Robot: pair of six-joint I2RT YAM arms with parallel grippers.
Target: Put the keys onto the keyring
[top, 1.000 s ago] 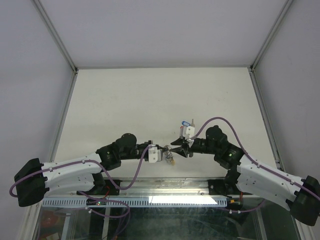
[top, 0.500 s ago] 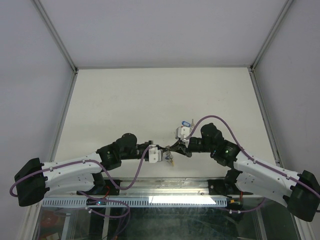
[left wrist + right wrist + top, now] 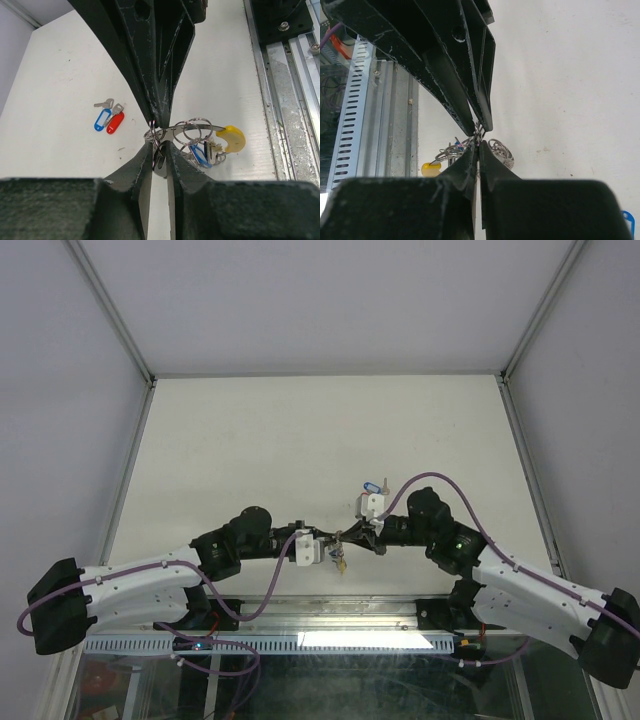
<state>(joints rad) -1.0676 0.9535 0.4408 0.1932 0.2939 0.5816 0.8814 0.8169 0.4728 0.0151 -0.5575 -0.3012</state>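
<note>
Low over the table's near edge, my two grippers meet tip to tip. The keyring [image 3: 231, 139] hangs between them, with a yellow arc, a silvery band and several small wire rings. A blue-tagged key [image 3: 200, 155] hangs on it. My left gripper [image 3: 160, 146] has its jaws a narrow gap apart, with a thin wire loop of the keyring between them. My right gripper [image 3: 479, 142] is shut on a thin wire loop of the keyring [image 3: 431, 168]. Two loose keys lie on the table, one blue-tagged [image 3: 102, 120] and one red-tagged [image 3: 115, 122].
The loose blue tag [image 3: 371, 483] lies just behind the right gripper [image 3: 347, 534]. A metal rail [image 3: 290, 100] runs along the near table edge, under the hanging bunch. White walls enclose the table [image 3: 300, 430] on three sides.
The right gripper has closed onto the bunch at the left gripper's tips. The left jaws have parted slightly. The bunch stays in the same spot.
</note>
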